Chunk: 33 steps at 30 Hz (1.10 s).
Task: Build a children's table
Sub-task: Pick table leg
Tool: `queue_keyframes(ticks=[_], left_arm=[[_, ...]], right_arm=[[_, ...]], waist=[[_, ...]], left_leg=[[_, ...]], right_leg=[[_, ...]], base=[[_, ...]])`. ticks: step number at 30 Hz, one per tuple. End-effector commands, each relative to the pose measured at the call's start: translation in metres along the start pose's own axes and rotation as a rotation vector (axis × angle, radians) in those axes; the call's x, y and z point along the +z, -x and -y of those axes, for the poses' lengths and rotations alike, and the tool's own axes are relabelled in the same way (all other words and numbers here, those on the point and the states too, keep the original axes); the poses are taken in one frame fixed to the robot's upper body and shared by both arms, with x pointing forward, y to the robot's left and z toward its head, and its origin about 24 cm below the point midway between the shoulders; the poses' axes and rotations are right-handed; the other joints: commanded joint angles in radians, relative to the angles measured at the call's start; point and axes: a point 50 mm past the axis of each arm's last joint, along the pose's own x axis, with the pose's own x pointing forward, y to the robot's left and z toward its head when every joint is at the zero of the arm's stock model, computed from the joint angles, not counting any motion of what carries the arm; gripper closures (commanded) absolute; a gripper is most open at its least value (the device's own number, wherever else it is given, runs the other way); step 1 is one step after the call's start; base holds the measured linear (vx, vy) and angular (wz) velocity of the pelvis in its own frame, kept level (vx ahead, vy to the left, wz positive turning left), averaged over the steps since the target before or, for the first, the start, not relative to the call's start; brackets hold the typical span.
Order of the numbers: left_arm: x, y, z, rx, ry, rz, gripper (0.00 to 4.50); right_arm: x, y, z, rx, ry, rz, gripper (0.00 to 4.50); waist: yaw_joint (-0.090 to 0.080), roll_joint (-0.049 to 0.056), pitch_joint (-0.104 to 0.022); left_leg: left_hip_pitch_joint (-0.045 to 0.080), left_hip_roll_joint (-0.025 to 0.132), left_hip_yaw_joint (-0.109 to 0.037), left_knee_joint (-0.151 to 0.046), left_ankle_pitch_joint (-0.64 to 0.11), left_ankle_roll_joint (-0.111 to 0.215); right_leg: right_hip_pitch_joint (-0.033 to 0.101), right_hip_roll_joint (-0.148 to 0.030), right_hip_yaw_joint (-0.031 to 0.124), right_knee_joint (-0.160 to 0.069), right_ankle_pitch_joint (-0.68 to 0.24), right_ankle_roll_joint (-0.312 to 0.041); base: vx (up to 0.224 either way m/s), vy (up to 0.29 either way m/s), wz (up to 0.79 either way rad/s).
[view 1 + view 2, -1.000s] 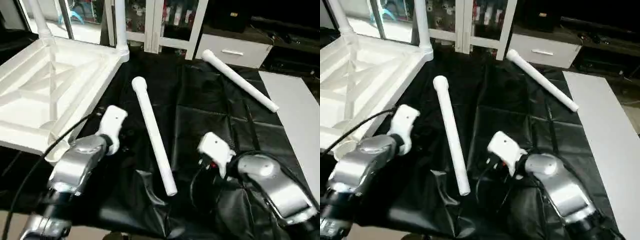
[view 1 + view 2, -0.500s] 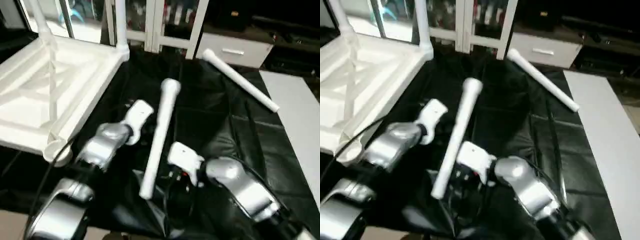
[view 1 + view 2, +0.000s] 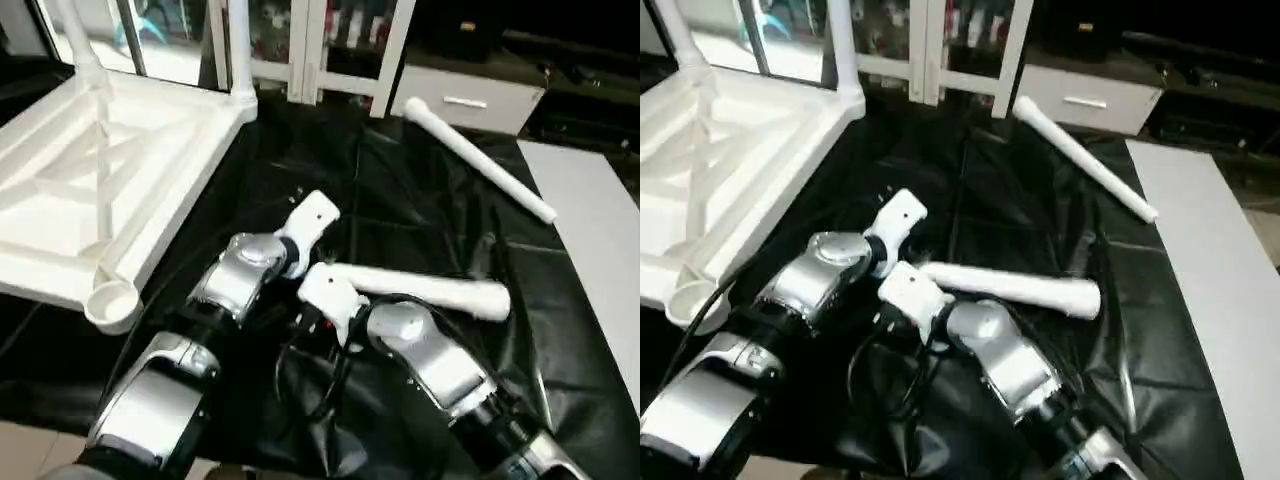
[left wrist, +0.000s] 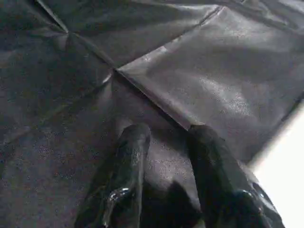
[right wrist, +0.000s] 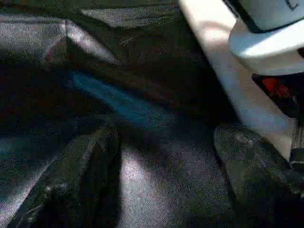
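The white tabletop (image 3: 60, 250) lies underside up at the left, with legs standing in its two far corner sockets (image 3: 240, 50) (image 3: 82, 45). A loose white leg (image 3: 430, 288) lies crosswise on the black cloth in the middle, and its left end is hidden behind my right wrist (image 3: 330, 290). Another leg (image 3: 480, 160) rests at the back right. My left gripper (image 4: 168, 137) hangs open over bare cloth. My right gripper (image 5: 166, 142) stands wide open over the cloth, and the leg (image 5: 223, 80) runs just outside one finger.
The black cloth (image 3: 400, 200) is creased and bunched around my arms. A pale board (image 3: 600, 230) lies at the right edge. A white drawer unit (image 3: 470, 100) and glass-fronted shelves stand behind. The tabletop's near corner socket (image 3: 112, 300) is close to my left forearm.
Both arms have swung inward to the middle of the cloth. The loose leg has turned from lying lengthwise to lying crosswise, its thick end now pointing right.
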Motion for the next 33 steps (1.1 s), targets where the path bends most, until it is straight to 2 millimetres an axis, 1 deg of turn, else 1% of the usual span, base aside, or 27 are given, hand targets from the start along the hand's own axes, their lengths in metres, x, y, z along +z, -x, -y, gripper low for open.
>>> queue_keyframes(ticks=[1,4,5,8,9,10,12,13,15,16,17,18,19,20,21,22,23,24,25,26,27,28,29,30,31,32,33], left_arm=[[-0.006,-0.002,0.002,-0.014,-0.024,-0.023,2.87],[-0.012,0.002,-0.004,0.006,-0.033,-0.032,2.87],[-0.014,0.004,-0.005,0.011,-0.034,-0.032,2.87],[-0.014,0.009,-0.013,0.055,-0.03,0.0,2.87],[-0.011,0.011,-0.016,0.071,-0.037,0.024,2.87],[-0.007,0.014,-0.02,0.086,-0.033,0.056,2.87],[-0.005,0.016,-0.023,0.091,-0.026,0.072,2.87],[0.001,0.021,-0.027,0.091,-0.016,0.125,2.87],[0.007,0.026,-0.029,0.075,0.004,0.175,2.87],[0.007,0.026,-0.029,0.075,0.004,0.175,2.87],[0.012,0.034,-0.03,0.051,0.018,0.227,2.87],[0.016,0.042,-0.031,0.038,0.028,0.269,2.87],[0.016,0.043,-0.031,0.038,0.029,0.273,2.87],[0.018,0.055,-0.035,0.045,0.038,0.312,2.87],[0.018,0.06,-0.038,0.062,0.048,0.319,2.87],[0.018,0.063,-0.041,0.076,0.057,0.323,2.87],[0.015,0.067,-0.043,0.088,0.055,0.317,2.87],[0.011,0.07,-0.044,0.094,0.051,0.307,2.87],[0.01,0.072,-0.045,0.096,0.051,0.304,2.87],[0.005,0.075,-0.045,0.098,0.049,0.291,2.87],[0.004,0.076,-0.045,0.098,0.048,0.287,2.87],[0.001,0.078,-0.043,0.093,0.045,0.278,2.87],[0.0,0.079,-0.042,0.089,0.046,0.272,2.87],[-0.003,0.082,-0.038,0.068,0.046,0.264,2.87],[-0.003,0.084,-0.034,0.049,0.057,0.26,2.87],[-0.004,0.086,-0.032,0.041,0.062,0.258,2.87],[-0.004,0.089,-0.026,-0.001,0.081,0.259,2.87]], right_arm=[[0.016,0.005,0.006,-0.015,0.02,0.085,0.81],[0.02,0.009,0.006,-0.01,0.004,0.117,0.81],[0.022,0.01,0.006,-0.008,0.007,0.129,0.81],[0.04,0.021,0.004,0.032,-0.015,0.24,0.81],[0.047,0.029,0.003,0.066,-0.018,0.28,0.81],[0.054,0.043,0.002,0.119,-0.01,0.317,0.81],[0.056,0.051,0.0,0.148,-0.002,0.332,0.81],[0.059,0.069,-0.001,0.221,0.002,0.345,0.81],[0.058,0.084,-0.001,0.275,0.01,0.335,0.81],[0.058,0.084,-0.001,0.275,0.01,0.335,0.81],[0.052,0.098,0.006,0.302,0.039,0.294,0.81],[0.045,0.111,0.019,0.291,0.068,0.224,0.81],[0.044,0.112,0.021,0.286,0.071,0.216,0.81],[0.032,0.123,0.052,0.17,0.123,0.099,0.81],[0.027,0.126,0.069,0.092,0.144,0.047,0.81],[0.023,0.129,0.082,0.034,0.158,0.008,0.81],[0.023,0.131,0.102,-0.078,0.151,0.0,0.62],[0.026,0.132,0.122,-0.188,0.135,0.018,0.51],[0.027,0.133,0.128,-0.22,0.133,0.024,0.45],[0.032,0.135,0.145,-0.305,0.126,0.04,0.39],[0.033,0.135,0.149,-0.322,0.124,0.044,0.26],[0.036,0.136,0.154,-0.333,0.115,0.054,0.11],[0.037,0.135,0.157,-0.329,0.112,0.056,0.03],[0.036,0.133,0.159,-0.282,0.097,0.048,0.03],[0.033,0.13,0.161,-0.231,0.083,0.036,0.03],[0.031,0.129,0.161,-0.208,0.078,0.031,0.03],[0.025,0.126,0.161,-0.142,0.055,0.011,0.03]], waist=[[0.006,0.008,-0.069],[0.006,0.007,-0.069],[0.006,0.003,-0.072],[0.01,0.002,-0.072],[0.009,-0.004,-0.073],[0.011,0.001,-0.071],[0.015,0.0,-0.072],[0.017,-0.006,-0.07],[0.029,-0.002,-0.07],[0.035,-0.002,-0.072],[0.033,-0.002,-0.07],[0.037,-0.003,-0.072],[0.039,-0.004,-0.067],[0.035,0.003,-0.065],[0.03,0.0,-0.065],[0.024,-0.004,-0.064],[0.025,-0.004,-0.063],[0.019,-0.006,-0.06],[0.017,-0.007,-0.063],[0.018,-0.012,-0.068],[0.014,-0.011,-0.069],[0.02,-0.012,-0.074],[0.022,-0.013,-0.077],[0.022,-0.019,-0.079],[0.021,-0.023,-0.082],[0.025,-0.024,-0.08],[0.023,-0.028,-0.081]], left_leg=[[0.019,0.099,-0.039,-0.082,-0.09,0.061],[0.019,0.1,-0.038,-0.082,-0.084,0.063],[0.02,0.1,-0.037,-0.081,-0.081,0.065],[0.018,0.102,-0.039,-0.081,-0.062,0.082],[0.018,0.102,-0.039,-0.08,-0.052,0.092],[0.021,0.102,-0.038,-0.081,-0.06,0.094],[0.024,0.105,-0.037,-0.079,-0.065,0.092],[0.023,0.104,-0.038,-0.081,-0.062,0.094],[0.025,0.106,-0.037,-0.078,-0.044,0.104],[0.026,0.106,-0.035,-0.076,-0.041,0.103],[0.024,0.103,-0.034,-0.077,-0.048,0.101],[0.023,0.105,-0.035,-0.077,-0.067,0.088],[0.024,0.105,-0.032,-0.078,-0.085,0.075],[0.024,0.105,-0.031,-0.079,-0.123,0.054],[0.021,0.103,-0.03,-0.081,-0.138,0.038],[0.021,0.093,-0.028,-0.078,-0.158,0.02],[0.024,0.092,-0.026,-0.074,-0.154,0.013],[0.018,0.087,-0.025,-0.077,-0.155,0.013],[0.02,0.087,-0.025,-0.075,-0.151,0.01],[0.02,0.089,-0.026,-0.073,-0.128,0.013],[0.017,0.088,-0.026,-0.073,-0.12,0.016],[0.022,0.089,-0.021,-0.068,-0.097,0.027],[0.015,0.086,-0.018,-0.066,-0.045,0.053],[0.016,0.091,-0.018,-0.065,-0.024,0.065],[0.013,0.089,-0.015,-0.06,0.004,0.094],[0.01,0.087,-0.012,-0.058,0.033,0.122],[0.01,0.091,-0.011,-0.054,0.031,0.13]], right_leg=[[0.051,-0.124,0.069,-0.053,0.011,-0.282],[0.051,-0.123,0.069,-0.052,0.023,-0.278],[0.052,-0.123,0.069,-0.051,0.026,-0.279],[0.053,-0.124,0.069,-0.046,0.046,-0.267],[0.054,-0.124,0.068,-0.045,0.056,-0.262],[0.051,-0.123,0.067,-0.049,0.042,-0.263],[0.049,-0.124,0.068,-0.047,0.043,-0.26],[0.052,-0.12,0.068,-0.047,0.04,-0.253],[0.051,-0.123,0.068,-0.043,0.062,-0.256],[0.048,-0.123,0.068,-0.042,0.068,-0.263],[0.046,-0.122,0.068,-0.044,0.056,-0.266],[0.053,-0.127,0.067,-0.045,0.033,-0.274],[0.049,-0.124,0.067,-0.049,0.003,-0.279],[0.045,-0.125,0.066,-0.052,-0.049,-0.282],[0.046,-0.125,0.064,-0.055,-0.086,-0.282],[0.044,-0.122,0.065,-0.065,-0.157,-0.27],[0.039,-0.125,0.067,-0.068,-0.189,-0.265],[0.041,-0.119,0.067,-0.073,-0.214,-0.255],[0.04,-0.118,0.066,-0.073,-0.233,-0.244],[0.041,-0.117,0.065,-0.066,-0.208,-0.243],[0.042,-0.117,0.063,-0.064,-0.199,-0.248],[0.041,-0.115,0.065,-0.06,-0.162,-0.25],[0.046,-0.107,0.066,-0.05,-0.076,-0.255],[0.045,-0.107,0.064,-0.043,-0.034,-0.267],[0.046,-0.105,0.062,-0.034,0.028,-0.29],[0.046,-0.103,0.062,-0.032,0.068,-0.305],[0.045,-0.108,0.062,-0.027,0.079,-0.318]], base=[[0.0,0.0,0.0],[0.0,0.0,0.0],[0.0,0.0,0.0],[0.0,0.0,0.0],[0.0,0.0,0.0],[0.0,0.0,0.0],[0.0,0.0,0.0],[0.0,0.0,0.0],[0.0,0.0,0.0],[0.0,0.0,0.0],[0.0,0.0,0.0],[0.0,0.0,0.0],[0.0,0.0,0.0],[0.0,0.0,0.0],[0.0,0.0,0.0],[0.0,0.0,0.0],[0.0,0.0,0.0],[0.0,0.0,0.0],[0.0,0.0,0.0],[0.0,0.0,0.0],[0.0,0.0,0.0],[0.0,0.0,0.0],[0.0,0.0,0.0],[0.0,0.0,0.0],[0.0,0.0,0.0],[0.0,0.0,0.0],[0.0,0.0,0.0]])
